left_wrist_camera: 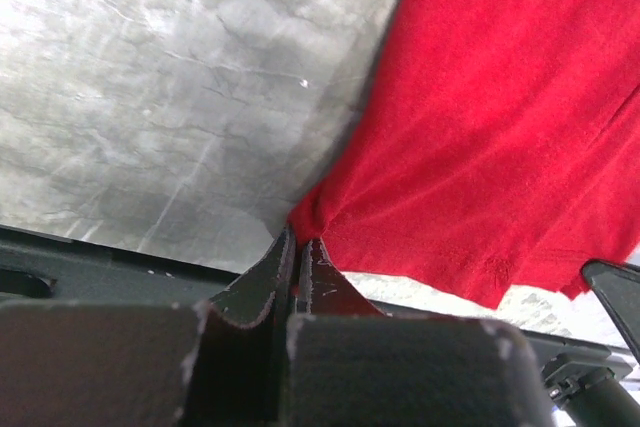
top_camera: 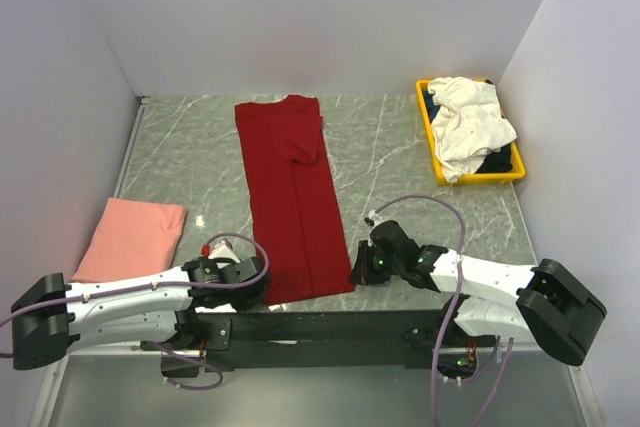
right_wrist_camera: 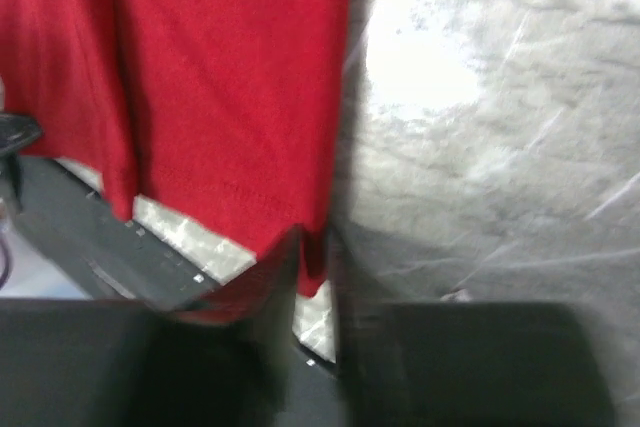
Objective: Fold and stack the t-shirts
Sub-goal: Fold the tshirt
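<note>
At near edge of bench (top_camera: 400, 147): dark red t-shirt (top_camera: 295, 197) gripped
Salmon-pink t-shirt (top_camera: 130, 237) folded at left; left fingers (left_wrist_camera: 255, 287) pinch dark red t-shirt's near corner; right fingers (right_wrist_camera: 275, 302) at its other corner, blurred, grip indeterminate; white t-shirt (top_camera: 470, 127) in yellow bin (top_camera: 428, 132)

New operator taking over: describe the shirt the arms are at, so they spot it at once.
On the grey marbled table, look down the middle. A long dark red t-shirt runs from near edge to far side. Unlike the folded pink shirt at left and the white shirt in the yellow bin, it is laid out long.
</note>
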`<state>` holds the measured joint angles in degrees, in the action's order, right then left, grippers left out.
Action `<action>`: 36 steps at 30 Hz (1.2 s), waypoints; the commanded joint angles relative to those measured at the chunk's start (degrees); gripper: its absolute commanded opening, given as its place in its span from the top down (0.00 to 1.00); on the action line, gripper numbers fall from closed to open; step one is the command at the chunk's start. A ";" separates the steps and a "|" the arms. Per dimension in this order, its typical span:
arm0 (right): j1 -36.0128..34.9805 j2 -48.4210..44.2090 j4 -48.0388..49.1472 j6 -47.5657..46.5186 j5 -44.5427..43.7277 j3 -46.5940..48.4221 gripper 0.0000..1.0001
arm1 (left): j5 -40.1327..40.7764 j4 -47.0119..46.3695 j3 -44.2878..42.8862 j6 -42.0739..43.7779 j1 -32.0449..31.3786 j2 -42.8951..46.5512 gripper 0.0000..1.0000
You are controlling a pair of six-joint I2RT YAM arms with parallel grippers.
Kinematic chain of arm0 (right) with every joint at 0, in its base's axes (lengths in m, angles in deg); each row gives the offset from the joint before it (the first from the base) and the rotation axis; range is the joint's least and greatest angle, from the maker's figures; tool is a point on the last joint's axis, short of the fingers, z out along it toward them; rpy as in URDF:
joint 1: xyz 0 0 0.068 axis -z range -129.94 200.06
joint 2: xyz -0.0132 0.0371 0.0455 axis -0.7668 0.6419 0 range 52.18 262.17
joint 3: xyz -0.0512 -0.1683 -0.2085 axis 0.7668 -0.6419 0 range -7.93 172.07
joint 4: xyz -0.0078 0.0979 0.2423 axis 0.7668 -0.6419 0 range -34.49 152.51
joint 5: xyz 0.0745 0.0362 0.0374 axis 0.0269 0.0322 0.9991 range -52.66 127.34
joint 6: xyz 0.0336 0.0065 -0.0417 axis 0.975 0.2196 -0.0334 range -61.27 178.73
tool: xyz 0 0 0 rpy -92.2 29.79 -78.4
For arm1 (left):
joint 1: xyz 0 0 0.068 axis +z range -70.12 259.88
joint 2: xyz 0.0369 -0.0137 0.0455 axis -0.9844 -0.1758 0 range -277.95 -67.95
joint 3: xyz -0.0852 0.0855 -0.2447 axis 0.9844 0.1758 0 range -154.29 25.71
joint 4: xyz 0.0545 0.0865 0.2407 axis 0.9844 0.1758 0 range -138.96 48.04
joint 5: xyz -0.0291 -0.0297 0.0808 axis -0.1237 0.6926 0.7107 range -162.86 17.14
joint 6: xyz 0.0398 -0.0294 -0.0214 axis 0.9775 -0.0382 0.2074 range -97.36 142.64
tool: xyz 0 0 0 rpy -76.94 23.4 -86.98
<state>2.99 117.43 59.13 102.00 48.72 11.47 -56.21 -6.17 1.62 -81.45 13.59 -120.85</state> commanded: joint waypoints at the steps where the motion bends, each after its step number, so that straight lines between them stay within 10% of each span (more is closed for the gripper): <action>1: 0.31 -2.58 -2.95 -0.46 0.31 -0.68 0.71 | -1.00 -1.21 0.02 0.99 -0.52 0.60 0.99; 8: 0.14 -6.63 -6.29 -0.38 1.89 -0.85 0.57 | -0.47 2.82 -1.12 1.61 -0.69 6.05 0.67; 18: -0.66 -4.79 -3.83 2.52 0.66 -2.26 0.62 | 1.20 4.24 2.03 0.03 -0.60 9.75 0.56; 36: -0.92 -6.27 -3.83 2.79 1.98 -2.08 0.91 | -1.97 -4.82 5.65 1.96 -0.78 7.55 0.99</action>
<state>2.43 113.30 56.42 105.30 50.38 9.61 -57.35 -10.80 7.63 -79.81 13.22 -112.85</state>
